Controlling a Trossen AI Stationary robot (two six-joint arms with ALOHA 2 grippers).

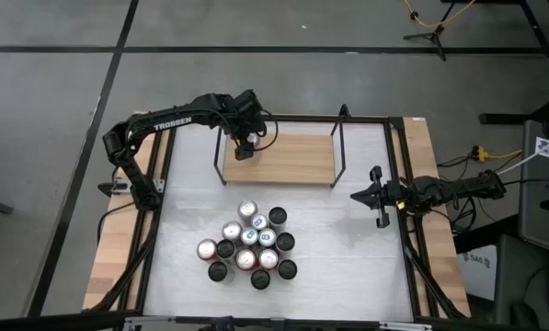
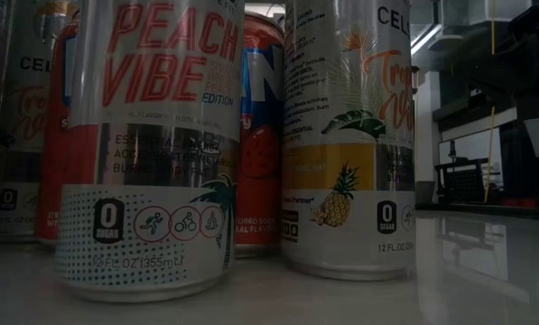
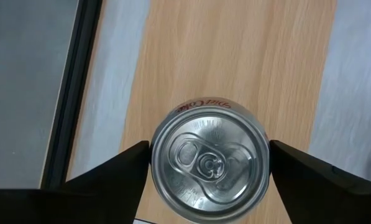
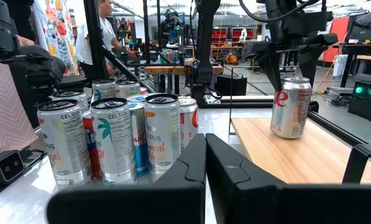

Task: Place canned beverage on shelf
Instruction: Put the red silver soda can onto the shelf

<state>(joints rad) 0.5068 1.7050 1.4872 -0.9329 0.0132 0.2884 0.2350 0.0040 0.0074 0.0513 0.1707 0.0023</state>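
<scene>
High: your left tool (image 1: 244, 147) is over the shelf (image 1: 297, 158) | Left wrist: fingers flank the can (image 3: 209, 159), grip unclear | Right wrist: can stands on the shelf; right tool (image 4: 205, 163) clenched, empty | Risk: a lifting finger could topple it

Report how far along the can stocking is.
Done: one can stands upright on the shelf, near its left end. In hand: the left claw flanks that can, fingers on either side of it. Left: the cluster of cans on the table. The right claw waits shut at the table's right.
</scene>
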